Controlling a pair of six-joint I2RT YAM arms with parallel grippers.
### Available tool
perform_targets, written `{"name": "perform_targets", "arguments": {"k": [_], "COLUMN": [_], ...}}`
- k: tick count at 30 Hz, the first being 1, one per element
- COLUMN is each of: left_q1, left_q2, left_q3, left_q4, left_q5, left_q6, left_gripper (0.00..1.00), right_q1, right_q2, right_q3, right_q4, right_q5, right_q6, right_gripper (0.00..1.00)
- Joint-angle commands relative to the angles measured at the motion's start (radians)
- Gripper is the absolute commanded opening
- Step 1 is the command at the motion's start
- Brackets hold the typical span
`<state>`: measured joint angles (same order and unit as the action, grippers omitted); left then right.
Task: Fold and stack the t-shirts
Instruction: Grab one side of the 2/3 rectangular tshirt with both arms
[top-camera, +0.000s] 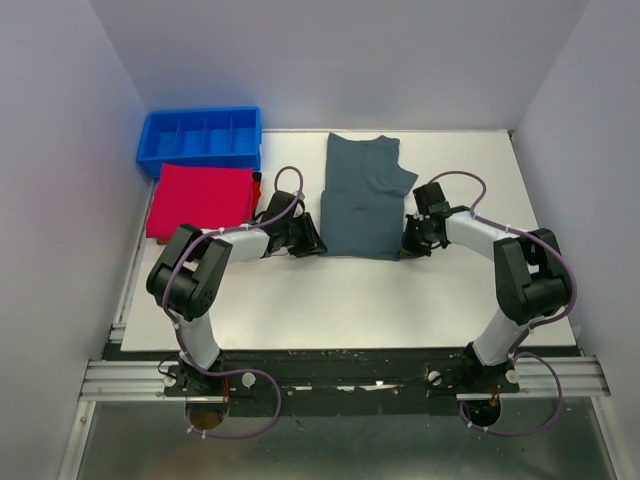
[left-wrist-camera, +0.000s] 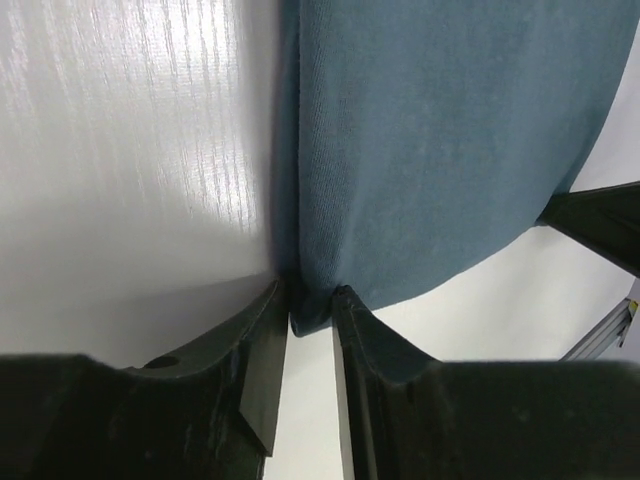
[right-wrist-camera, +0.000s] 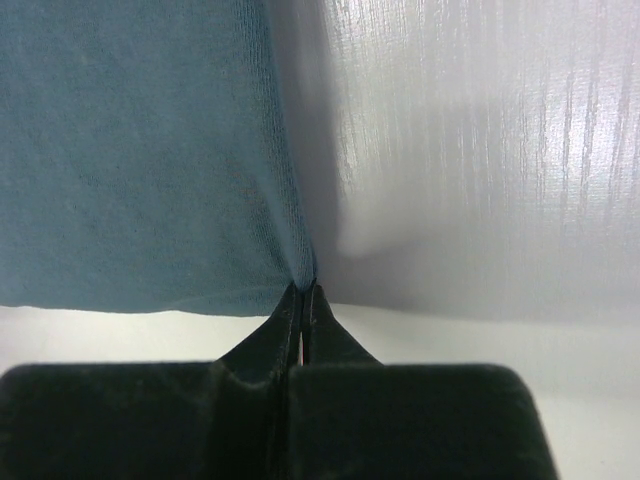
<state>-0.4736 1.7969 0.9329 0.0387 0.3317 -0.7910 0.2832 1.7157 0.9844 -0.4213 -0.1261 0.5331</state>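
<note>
Grey-blue t-shirt (top-camera: 365, 195) lies mid-surface, folded lengthwise into a narrow strip, collar at the far end, hem edge towards the arm bases. A short sleeve shows on its right side. It lies flat on the white surface (top-camera: 350, 300).

Left jaws: at the shirt's near-left corner. In the left wrist view the two black fingers (left-wrist-camera: 265, 340) stand with a narrow gap, and the corner of the t-shirt (left-wrist-camera: 450, 150) is tucked between their tips. Closing on the cloth. Bare surface (left-wrist-camera: 130, 150) lies to the left of that edge.

Right jaws: at the near-right corner. In the right wrist view the fingers (right-wrist-camera: 285, 320) are pressed together with a pinch of the t-shirt's (right-wrist-camera: 130, 150) edge caught between the tips; the cloth puckers to a point there. Bare surface (right-wrist-camera: 480, 150) lies to the right.

Both arms reach inward, elbows out.

Red t-shirt (top-camera: 202, 200): folded square, far left, apart from the grey-blue one, just beside the blue divided bin (top-camera: 202, 140) at the back-left corner.
</note>
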Motion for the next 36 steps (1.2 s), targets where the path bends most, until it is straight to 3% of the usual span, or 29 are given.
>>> {"name": "perform_targets", "arguments": {"k": [1, 5, 16, 24, 30, 36], "left_q1": [-0.007, -0.007, -0.008, -0.105, -0.152, -0.148], "left_q2": [0.054, 0.052, -0.194, -0.456, -0.608, -0.624], "left_q3": [-0.017, -0.043, -0.075, -0.186, -0.201, -0.083], "left_q4": [0.062, 0.174, -0.026, -0.151, -0.236, -0.315], "left_q5": [0.075, 0.121, 0.038, -0.010, -0.033, -0.054], "left_q6": [-0.007, -0.059, 0.042, 0.036, 0.006, 0.029], "left_gripper": [0.33, 0.00, 0.00, 0.00, 0.00, 0.00], "right_q1": [0.016, 0.024, 0.024, 0.024, 0.022, 0.022], "right_q2": [-0.004, -0.028, -0.277, -0.594, -0.761, -0.730], "right_q3": [0.002, 0.002, -0.087, -0.224, -0.182, -0.057], "right_q4": [-0.002, -0.019, -0.091, -0.175, -0.307, -0.370], "right_q5": [0.008, 0.008, -0.001, -0.064, -0.076, 0.035], "right_q6": [-0.005, -0.021, -0.053, -0.036, -0.045, -0.053], "right_gripper": [0.01, 0.01, 0.01, 0.01, 0.01, 0.01]}}
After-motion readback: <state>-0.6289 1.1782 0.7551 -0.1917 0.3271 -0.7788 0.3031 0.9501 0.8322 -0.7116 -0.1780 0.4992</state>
